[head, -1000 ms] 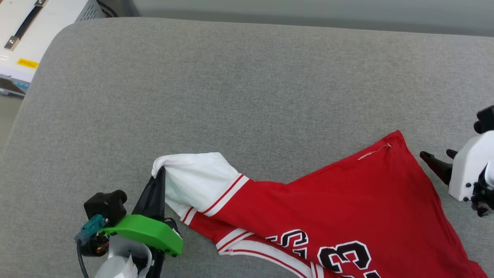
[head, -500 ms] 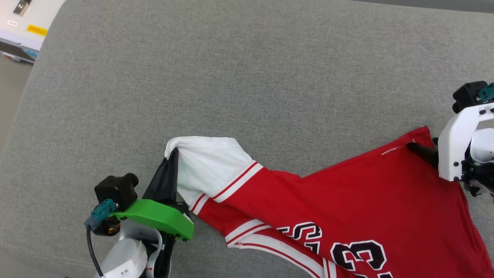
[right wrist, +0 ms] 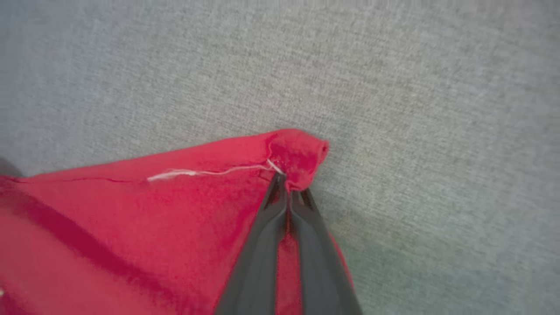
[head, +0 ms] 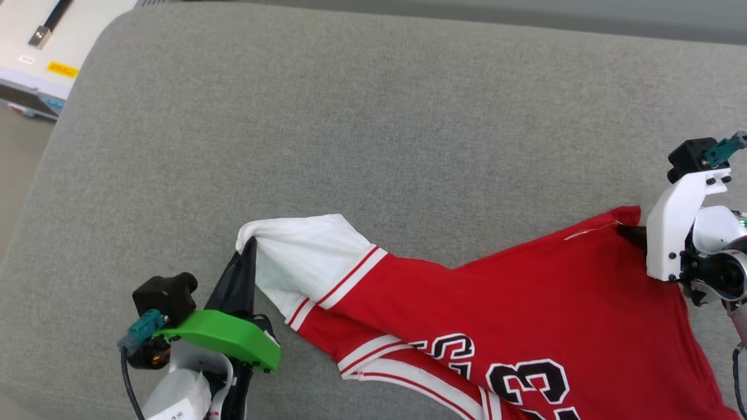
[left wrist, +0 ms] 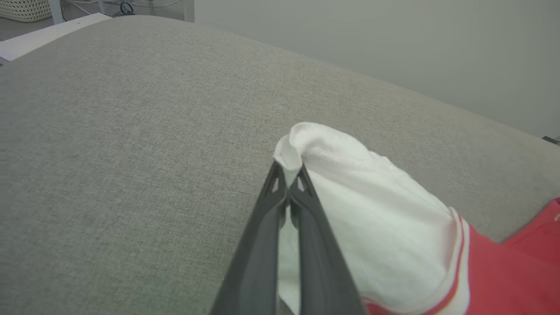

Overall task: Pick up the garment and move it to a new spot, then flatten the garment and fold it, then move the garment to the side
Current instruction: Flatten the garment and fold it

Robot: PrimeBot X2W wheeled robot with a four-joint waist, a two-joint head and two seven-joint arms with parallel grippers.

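Grey woven cushion [head: 373,116], soft red garment [head: 525,303], white sleeve [head: 303,256] peaked

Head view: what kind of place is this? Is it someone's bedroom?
Probably a robot lab or workshop, not a bedroom. The red shirt lies on a plain grey padded surface, a white equipment box with a yellow sticker stands beside it, and cables lie beyond.

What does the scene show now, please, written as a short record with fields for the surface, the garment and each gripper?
surface: grey fabric cushion
garment: red jersey, partly spread, numerals facing up
left gripper: shut on the tip of the white sleeve
right gripper: shut on a red corner, beside a loose white thread
stage: two ends held, not yet flat or folded
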